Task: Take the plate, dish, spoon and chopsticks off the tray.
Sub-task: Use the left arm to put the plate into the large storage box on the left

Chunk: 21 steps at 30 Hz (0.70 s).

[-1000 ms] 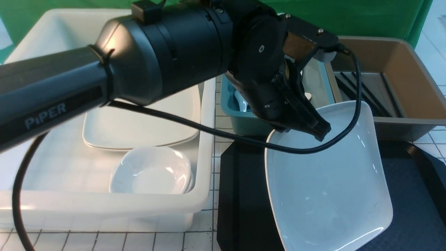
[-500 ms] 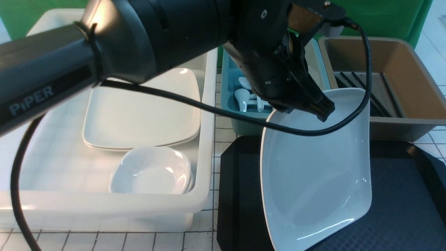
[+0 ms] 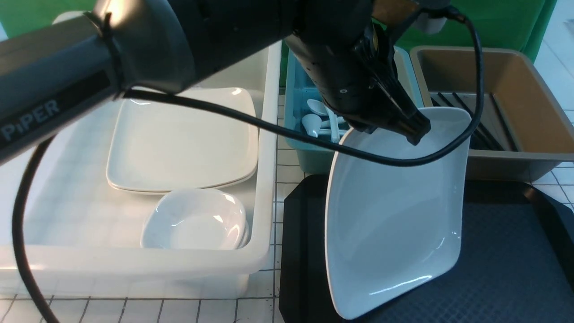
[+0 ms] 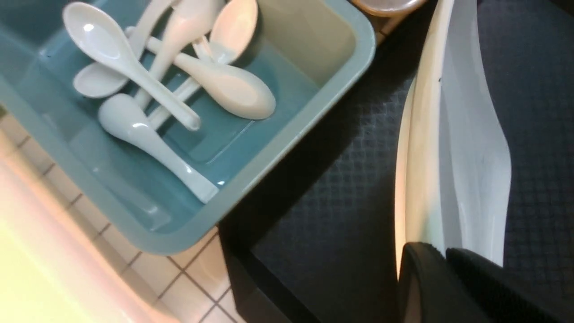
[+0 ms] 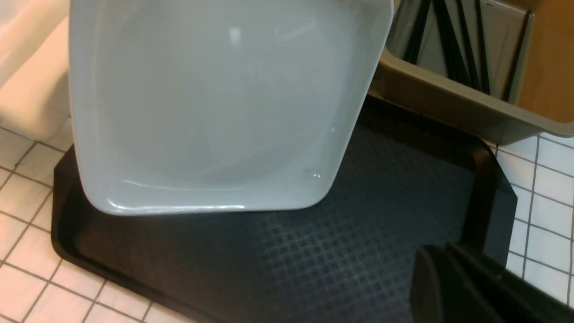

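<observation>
The left claw [image 3: 406, 130] is clenched on the far rim of the plate [image 3: 394, 211]; in the left wrist view its fingers [image 4: 417, 278] pinch that rim, one on each face, with the plate seen almost edge-on. The plate hangs steeply tilted above the left half of the tray [image 3: 515, 260], far edge high and hollow face turned toward the tray's near right. Its low corner sits over the tray's near left part; whether that corner touches the tray cannot be told.

The right claw [image 5: 444, 258] is clenched on nothing, fingers pressed together; it hovers over the tray's textured floor close to one edge, apart from the plate.

The tray lies on a white gridded counter [image 3: 134, 309]. A teal tub [image 3: 314, 159] stands just beyond the tray's far left corner and holds several white spoons [image 3: 314, 123] lying crossed over one another. A brown tub [image 3: 524, 163] stands just beyond the tray's far right edge, with black chopsticks [image 3: 497, 112] lying on its floor. A white tub [image 3: 264, 179] stands just left of the tray, a strip of counter between them; inside it a stack of plates [image 3: 179, 139] lies flat toward the far side, and a small dish [image 3: 195, 220] sits upright nearer, just beside the stack.
</observation>
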Each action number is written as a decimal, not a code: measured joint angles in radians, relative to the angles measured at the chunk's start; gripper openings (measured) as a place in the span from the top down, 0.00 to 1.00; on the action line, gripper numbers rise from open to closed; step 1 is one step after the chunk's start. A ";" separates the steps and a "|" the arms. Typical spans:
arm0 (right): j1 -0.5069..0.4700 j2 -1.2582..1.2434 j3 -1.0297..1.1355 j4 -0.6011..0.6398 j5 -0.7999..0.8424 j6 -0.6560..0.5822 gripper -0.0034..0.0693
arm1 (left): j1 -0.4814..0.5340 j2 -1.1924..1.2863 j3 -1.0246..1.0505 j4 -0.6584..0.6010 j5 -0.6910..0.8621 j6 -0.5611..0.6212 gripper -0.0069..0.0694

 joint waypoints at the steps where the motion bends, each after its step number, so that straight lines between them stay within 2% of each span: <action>1: 0.000 0.000 0.000 0.000 -0.002 0.000 0.94 | 0.000 0.000 -0.005 0.003 0.004 0.000 0.87; 21: 0.000 0.000 0.001 0.000 -0.013 0.000 0.94 | -0.001 0.000 -0.075 -0.003 0.055 0.026 0.87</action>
